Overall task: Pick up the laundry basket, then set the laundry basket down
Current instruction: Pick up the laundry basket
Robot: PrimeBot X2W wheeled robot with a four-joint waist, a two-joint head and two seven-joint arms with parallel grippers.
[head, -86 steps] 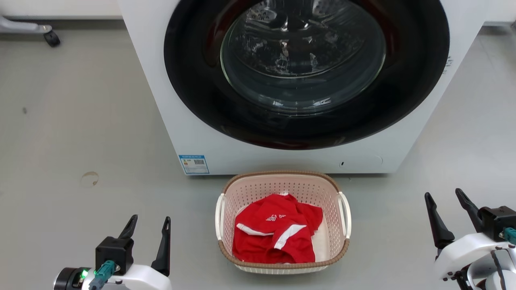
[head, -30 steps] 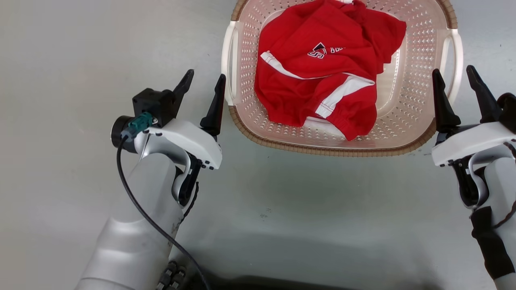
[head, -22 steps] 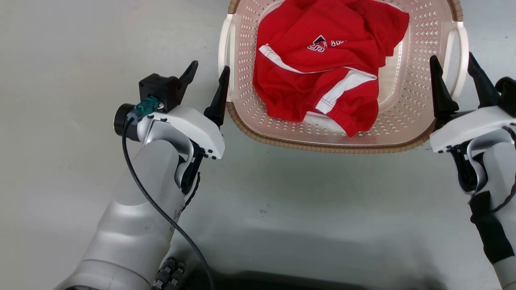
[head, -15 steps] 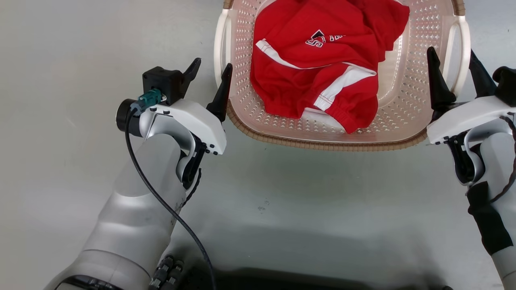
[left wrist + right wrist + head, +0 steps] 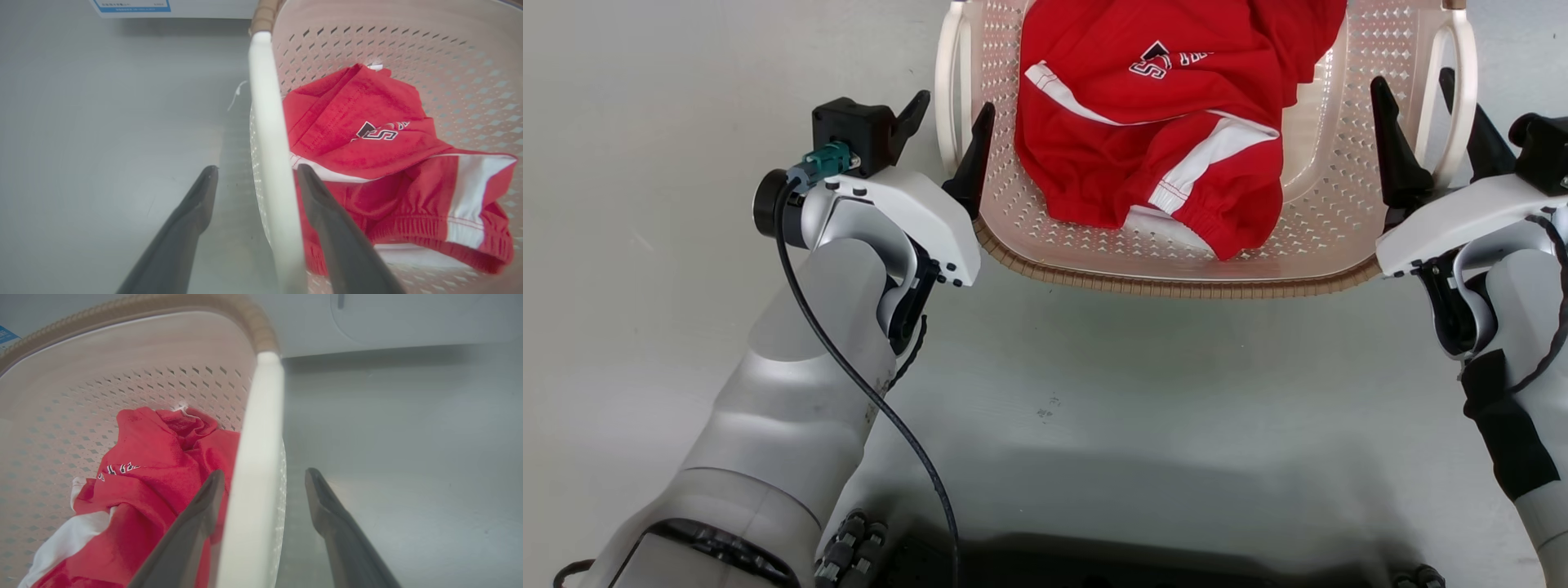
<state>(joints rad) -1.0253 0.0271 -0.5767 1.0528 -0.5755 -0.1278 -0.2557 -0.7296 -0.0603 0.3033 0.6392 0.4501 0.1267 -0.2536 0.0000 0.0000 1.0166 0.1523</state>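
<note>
Straddling the laundry basket's (image 5: 1176,282) left handle (image 5: 269,143) and right handle (image 5: 253,457), the left jaws and right jaws both stand wide open, gripping nothing. The basket sits on the floor (image 5: 1094,392), a red garment (image 5: 1152,122) inside, so closing, lifting and setting down are likely all still to do.

Cut off at the head view's top edge: far end of basket (image 5: 1176,286) and shirt (image 5: 1143,122); cropped and too small to read in the left wrist view: blue label (image 5: 130,5).
</note>
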